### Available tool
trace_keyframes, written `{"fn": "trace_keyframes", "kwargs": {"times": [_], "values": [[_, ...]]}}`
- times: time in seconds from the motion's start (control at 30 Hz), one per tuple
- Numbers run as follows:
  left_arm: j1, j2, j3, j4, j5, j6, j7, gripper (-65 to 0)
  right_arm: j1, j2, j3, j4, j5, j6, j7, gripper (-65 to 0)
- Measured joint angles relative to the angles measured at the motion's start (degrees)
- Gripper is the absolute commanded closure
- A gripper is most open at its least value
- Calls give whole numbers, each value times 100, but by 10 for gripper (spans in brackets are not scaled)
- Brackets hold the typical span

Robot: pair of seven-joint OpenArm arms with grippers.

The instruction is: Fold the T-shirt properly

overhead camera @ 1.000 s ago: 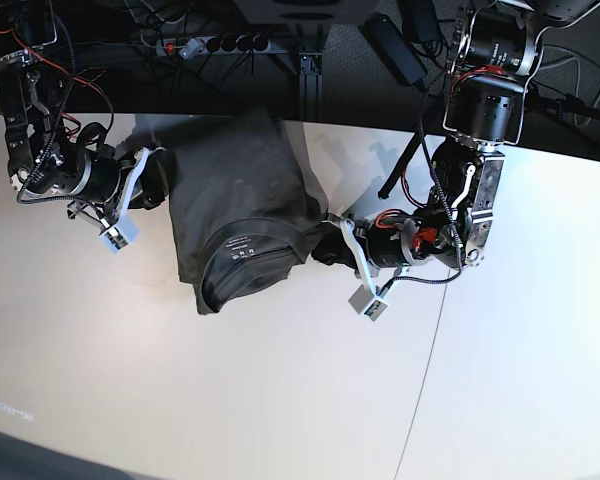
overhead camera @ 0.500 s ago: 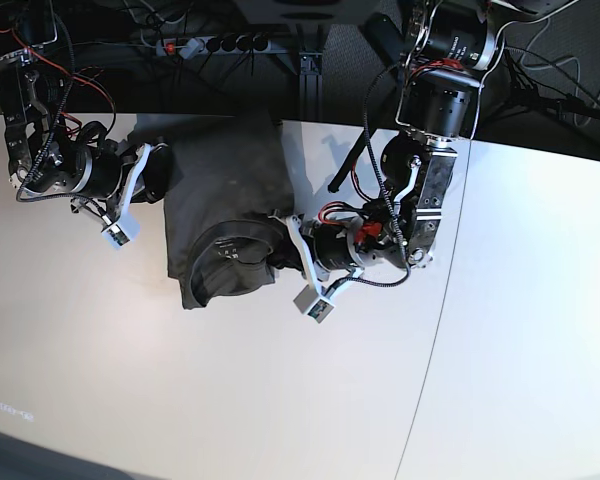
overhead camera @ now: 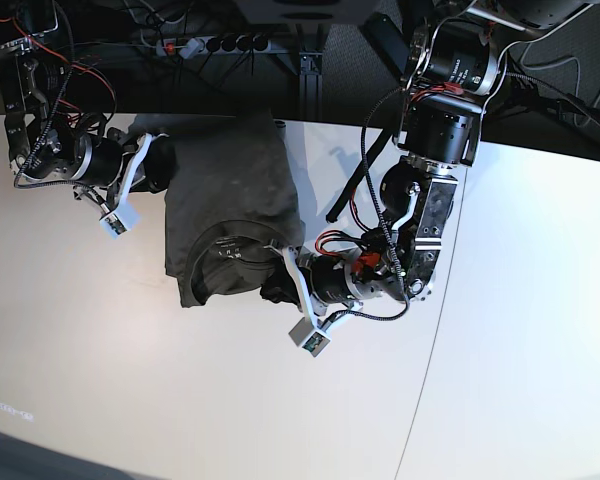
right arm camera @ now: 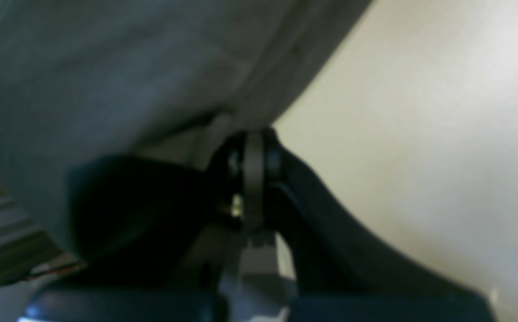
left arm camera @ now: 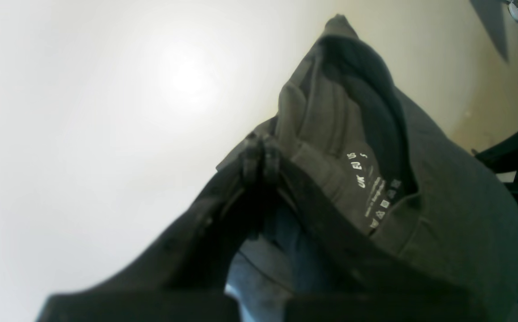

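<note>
Currently the T-shirt (overhead camera: pixel 230 225) hangs above the white bench (overhead camera: pixel 180 400), folded into a broad panel with its collar end toward the near edge, and you hold it at two places. Your left tool (overhead camera: pixel 278 268) is clenched on a fold of cloth just beside the collar (left arm camera: pixel 375 147); in the left wrist view the tips meet on a thin pinch of fabric, with the printed neck label (left arm camera: pixel 373 192) right next to them. Your right tool (overhead camera: pixel 152 165) is clamped on the fabric at the far end from the collar, a thin edge trapped between its closed tips in the right wrist view. The main risk, in my judgement, is that the left pinch holds only one layer near the collar: pull from there and the neck opening will stretch or roll under, giving a skewed fold. A shallow bite could also slip out under tension. Uneven travel between the two tools would twist the panel. Cables near the left arm (overhead camera: pixel 420 215) hang close to the cloth and could snag it.
</note>
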Motion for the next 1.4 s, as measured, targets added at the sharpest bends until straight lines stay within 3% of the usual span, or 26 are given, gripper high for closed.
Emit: {"fn": "trace_keyframes", "kwargs": {"times": [0.33, 0.63, 0.77, 1.0, 1.13, 1.4], "values": [[-74, 0, 0, -26, 7, 0, -66, 0, 0, -820, 2, 0, 114, 0, -48, 0], [-612, -210, 15, -26, 151, 133, -13, 0, -2, -719, 4, 4, 87, 0, -44, 0], [-699, -553, 15, -26, -87, 138, 118, 0, -2, -455, 48, 7, 92, -2, -74, 0], [-363, -1405, 28, 87, -1027, 98, 612, 0, -442, -39, 92, 319, 118, 4, -105, 0], [42, -1978, 31, 981, -1423, 90, 837, 0, -896, 26, 214, 693, 76, 13, -173, 0], [1497, -3230, -94, 2833, -1537, 22, 903, 0, -1827, 17, 634, 1128, 11, 13, -284, 0]]}}
